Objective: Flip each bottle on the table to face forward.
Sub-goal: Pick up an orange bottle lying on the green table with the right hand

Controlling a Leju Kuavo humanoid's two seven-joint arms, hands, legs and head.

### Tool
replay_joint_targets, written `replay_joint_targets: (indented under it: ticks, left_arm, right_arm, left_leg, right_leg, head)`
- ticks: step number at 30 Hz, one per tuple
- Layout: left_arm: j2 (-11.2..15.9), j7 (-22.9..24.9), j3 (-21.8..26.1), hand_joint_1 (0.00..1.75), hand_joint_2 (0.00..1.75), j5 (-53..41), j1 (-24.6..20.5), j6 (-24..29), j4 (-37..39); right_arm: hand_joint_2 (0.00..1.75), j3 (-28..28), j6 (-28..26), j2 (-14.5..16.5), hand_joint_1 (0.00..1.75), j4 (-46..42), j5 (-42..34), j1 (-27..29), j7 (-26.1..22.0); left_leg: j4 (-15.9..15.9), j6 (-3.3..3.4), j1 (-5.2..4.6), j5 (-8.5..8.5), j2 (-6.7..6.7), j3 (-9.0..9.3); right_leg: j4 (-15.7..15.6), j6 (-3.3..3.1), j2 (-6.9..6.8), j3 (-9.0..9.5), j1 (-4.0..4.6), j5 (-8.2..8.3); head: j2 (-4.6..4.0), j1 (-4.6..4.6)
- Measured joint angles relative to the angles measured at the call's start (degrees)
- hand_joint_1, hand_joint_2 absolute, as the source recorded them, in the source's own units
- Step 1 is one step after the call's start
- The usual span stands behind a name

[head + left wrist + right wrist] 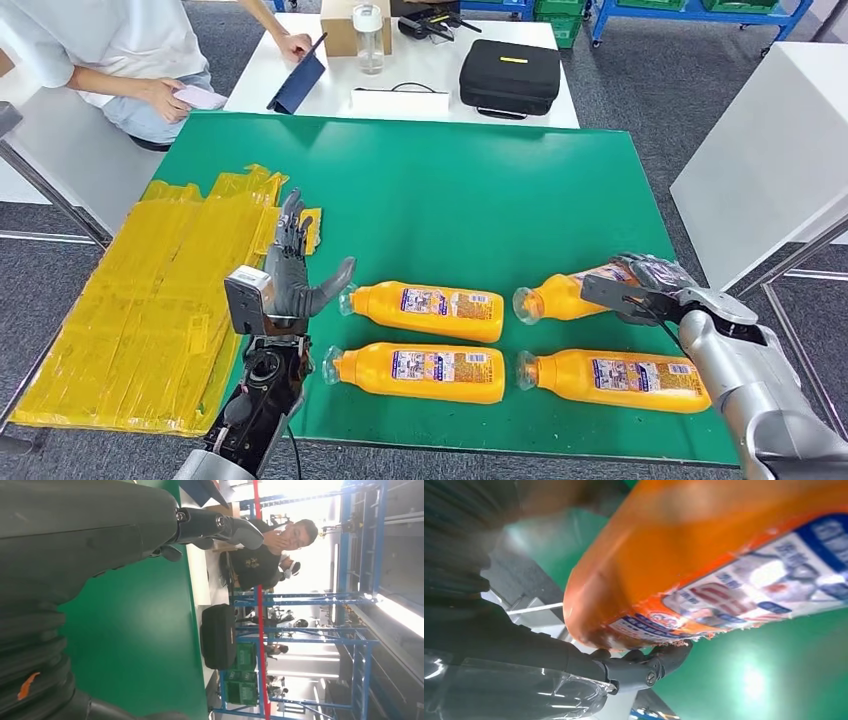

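head view: right hand grips bottle.

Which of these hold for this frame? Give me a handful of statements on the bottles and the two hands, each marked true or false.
1. Four orange bottles lie on the green table. True.
2. The right hand grips the far right bottle. True.
3. The left hand holds a bottle. False: it is open, fingers spread, beside the far left bottle.
4. All bottles stand upright. False: each lies on its side.
5. A black case sits on the white table. True.
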Motion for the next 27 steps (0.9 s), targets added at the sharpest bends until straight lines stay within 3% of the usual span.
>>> replay_joint_targets:
  ticks: [10, 23, 27]
  left_arm:
    - [0.0, -0.5, 0.0, 0.0, 1.75, 1.2, -0.1, 0.6, 1.4]
    - [0.0, -0.5, 0.0, 0.0, 1.75, 2.1, -0.2, 1.4, 2.1]
    - [0.0, -0.5, 0.0, 0.0, 1.75, 2.6, -0.5, 1.5, 2.5]
  right_arm:
    - [1.75, 5.0, 0.0, 0.0, 1.38, 3.3, 2.8, -2.1, 2.6]
    - [1.75, 8.6, 0.2, 1.2, 1.44, 5.2, 4.4, -3.6, 4.6]
    - [1.75, 9.5, 0.4, 2.0, 1.68, 6.1, 4.7, -4.0, 5.0]
  left_leg:
    - [0.0, 0.06, 0.03, -0.47, -0.19, 0.99]
    - [0.0, 0.18, 0.05, -0.59, -0.26, 1.15]
    - [0.0, 0.18, 0.06, -0.7, -0.25, 1.25]
  right_leg:
    - [-0.1, 0.02, -0.14, 0.66, 0.04, -0.61]
    - [-0.4, 0.12, -0.17, 1.04, 0.04, -0.67]
    - [-0.4, 0.23, -0.17, 1.12, 0.06, -0.8]
  head:
    - [0.0, 0.02]
    - [0.0, 0.01]
    - [0.0, 0.02]
